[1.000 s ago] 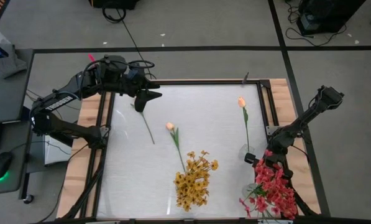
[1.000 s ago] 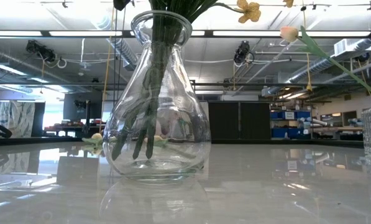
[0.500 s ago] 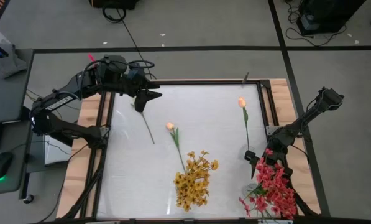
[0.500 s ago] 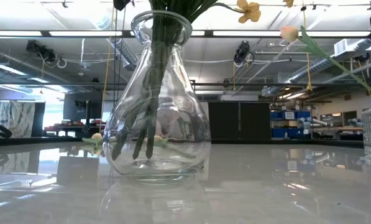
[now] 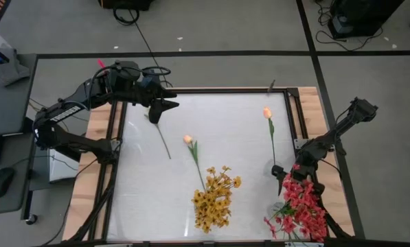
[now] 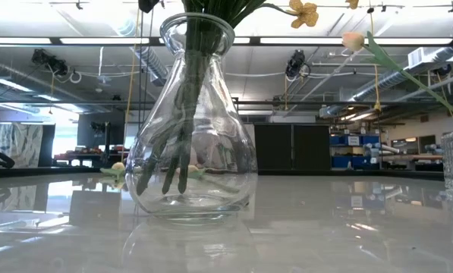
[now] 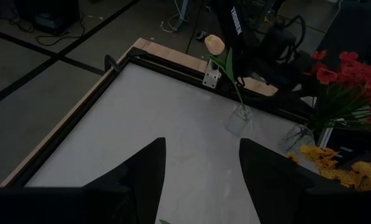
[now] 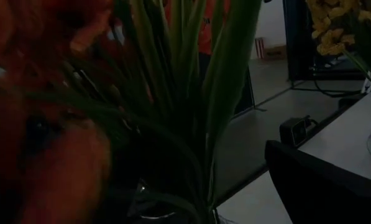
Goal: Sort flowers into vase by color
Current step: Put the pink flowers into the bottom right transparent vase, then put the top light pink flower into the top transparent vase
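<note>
Since the earlier frame the right gripper [image 5: 281, 180] has opened beside the red flowers [image 5: 302, 209] standing in their vase; retract it clear of stems, while the left gripper [image 5: 165, 106] waits open.

Legible text: one item only. White vertical lettering on the dark arm link [image 7: 237, 22] behind the peach tulip [image 7: 214, 43], left wrist view; appears to read "TROSSEN", partly unclear. Nothing else readable in any view.

Open-ceilinged lab: ducts [image 6: 427, 57], storage bins [image 6: 355, 140]
</note>
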